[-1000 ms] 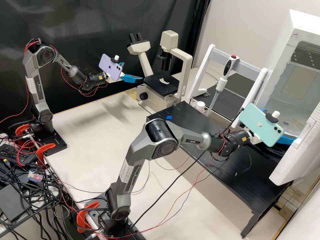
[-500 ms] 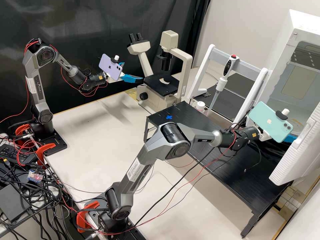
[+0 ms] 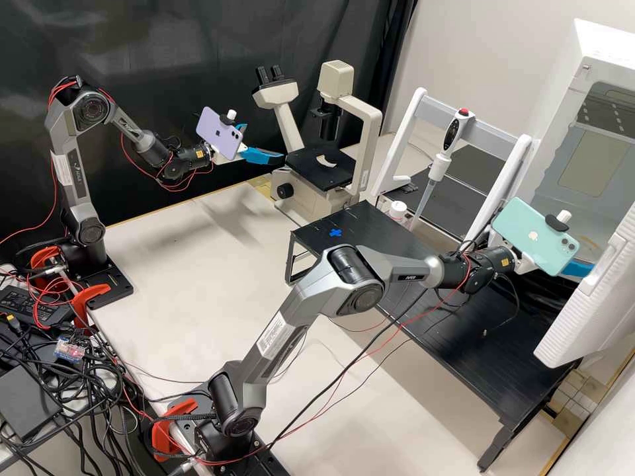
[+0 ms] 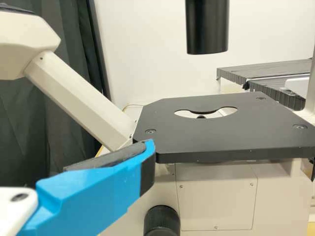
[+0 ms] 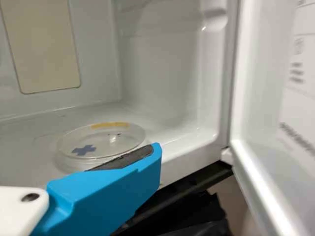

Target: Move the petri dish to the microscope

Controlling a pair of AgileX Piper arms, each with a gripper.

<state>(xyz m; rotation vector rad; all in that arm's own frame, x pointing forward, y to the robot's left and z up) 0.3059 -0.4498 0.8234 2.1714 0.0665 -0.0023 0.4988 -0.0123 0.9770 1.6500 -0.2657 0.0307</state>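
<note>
Clear, round petri dish (image 5: 101,142) lies in white-walled chamber (image 5: 162,64), blue-fingered right hand (image 5: 151,150) wide and empty near it; grasp looks like current step, next needing level rim grip before carry to cream microscope (image 3: 370,142).

A pipette (image 3: 451,133) leans at the white frame (image 3: 398,142), near a white cap (image 3: 397,209). On the black table (image 3: 473,367) there is a blue cross (image 3: 336,233) (a rather small one). A dark curtain (image 3: 198,39) hangs behind.
</note>
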